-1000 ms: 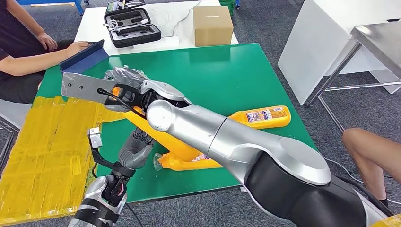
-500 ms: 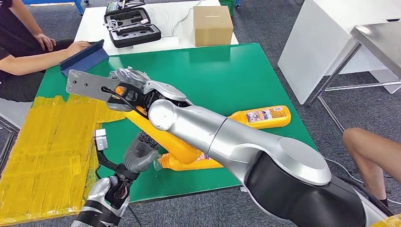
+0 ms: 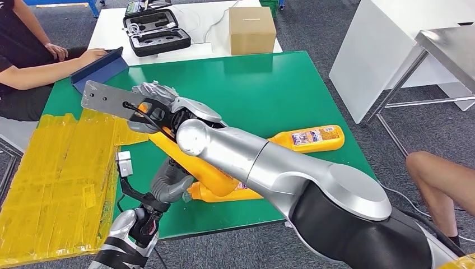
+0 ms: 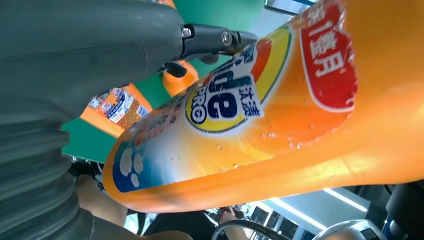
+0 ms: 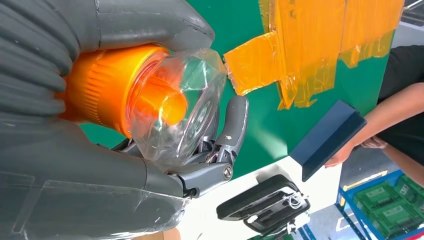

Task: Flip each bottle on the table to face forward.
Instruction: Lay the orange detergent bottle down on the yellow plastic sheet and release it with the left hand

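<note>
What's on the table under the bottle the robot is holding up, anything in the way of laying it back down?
Yes. The held bottle, gripped by the right hand, hangs over a second bottle lying on the green table. A third bottle lies farther to the robot's right.

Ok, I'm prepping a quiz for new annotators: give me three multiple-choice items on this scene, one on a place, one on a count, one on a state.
1. The cardboard box stands on: A the green table; B the white table; C the floor.
2. Count of orange bottles in the head view: A two; B three; C five.
3. The right hand: A hangs free; B presses the tape; C grips a bottle's cap end.

Key: B, the box is beyond the green top. B, one held bottle, two lying flat. C, fingers wrap the cap.
</note>
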Action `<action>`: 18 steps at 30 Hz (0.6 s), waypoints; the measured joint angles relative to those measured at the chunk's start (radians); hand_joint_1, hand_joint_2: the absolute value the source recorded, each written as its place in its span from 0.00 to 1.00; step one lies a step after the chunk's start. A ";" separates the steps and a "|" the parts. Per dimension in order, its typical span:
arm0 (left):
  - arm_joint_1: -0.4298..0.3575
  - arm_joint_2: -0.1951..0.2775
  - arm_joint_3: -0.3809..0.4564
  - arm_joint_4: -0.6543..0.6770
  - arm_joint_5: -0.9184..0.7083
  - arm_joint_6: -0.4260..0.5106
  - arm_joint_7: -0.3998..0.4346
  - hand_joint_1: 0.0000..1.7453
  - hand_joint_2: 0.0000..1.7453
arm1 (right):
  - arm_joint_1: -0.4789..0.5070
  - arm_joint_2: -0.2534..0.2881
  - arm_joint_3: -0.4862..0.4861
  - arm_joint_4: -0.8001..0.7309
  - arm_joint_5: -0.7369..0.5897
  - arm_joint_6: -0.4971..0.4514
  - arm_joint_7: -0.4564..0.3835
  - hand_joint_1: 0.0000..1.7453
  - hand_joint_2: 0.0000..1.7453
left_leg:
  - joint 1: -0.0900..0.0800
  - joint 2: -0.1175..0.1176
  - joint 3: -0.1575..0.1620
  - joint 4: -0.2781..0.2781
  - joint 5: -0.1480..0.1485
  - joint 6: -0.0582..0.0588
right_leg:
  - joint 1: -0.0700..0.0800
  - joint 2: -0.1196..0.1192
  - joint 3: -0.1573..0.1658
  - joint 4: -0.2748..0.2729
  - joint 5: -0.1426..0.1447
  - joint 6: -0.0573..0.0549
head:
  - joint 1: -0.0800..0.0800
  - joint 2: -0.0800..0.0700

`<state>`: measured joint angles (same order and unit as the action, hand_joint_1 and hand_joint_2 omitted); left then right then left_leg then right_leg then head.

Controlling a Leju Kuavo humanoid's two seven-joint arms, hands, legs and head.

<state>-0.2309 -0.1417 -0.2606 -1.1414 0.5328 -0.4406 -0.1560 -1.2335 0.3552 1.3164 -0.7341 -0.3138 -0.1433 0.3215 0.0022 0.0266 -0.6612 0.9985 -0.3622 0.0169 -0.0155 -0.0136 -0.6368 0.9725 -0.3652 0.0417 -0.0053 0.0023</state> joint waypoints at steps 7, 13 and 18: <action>-0.001 -0.006 -0.014 0.012 0.063 -0.006 0.027 0.00 1.00 | 0.001 -0.001 0.010 0.004 -0.061 0.010 -0.016 1.00 1.00 | 0.000 0.000 0.000 0.000 0.000 0.000 | 0.000 0.000 0.000 0.000 0.000 0.000 | 0.000 0.000; -0.002 -0.005 -0.034 0.042 0.191 -0.033 0.090 0.00 1.00 | 0.006 -0.005 0.014 0.033 -0.112 0.040 -0.024 1.00 1.00 | 0.000 0.000 0.000 0.000 0.000 0.000 | 0.000 0.000 0.000 0.000 0.000 0.000 | 0.000 0.000; -0.005 0.000 -0.051 0.058 0.219 -0.018 0.107 0.00 1.00 | 0.013 -0.006 0.023 0.056 -0.129 0.048 -0.024 1.00 1.00 | 0.000 0.000 0.000 0.000 0.000 0.000 | 0.000 0.000 -0.001 0.000 0.000 0.000 | 0.000 0.000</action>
<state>-0.2358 -0.1422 -0.3120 -1.0831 0.7516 -0.4588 -0.0494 -1.2207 0.3496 1.3392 -0.6781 -0.4427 -0.0951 0.2976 0.0022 0.0267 -0.6616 0.9985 -0.3622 0.0169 -0.0156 -0.0135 -0.6373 0.9725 -0.3652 0.0418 -0.0055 0.0023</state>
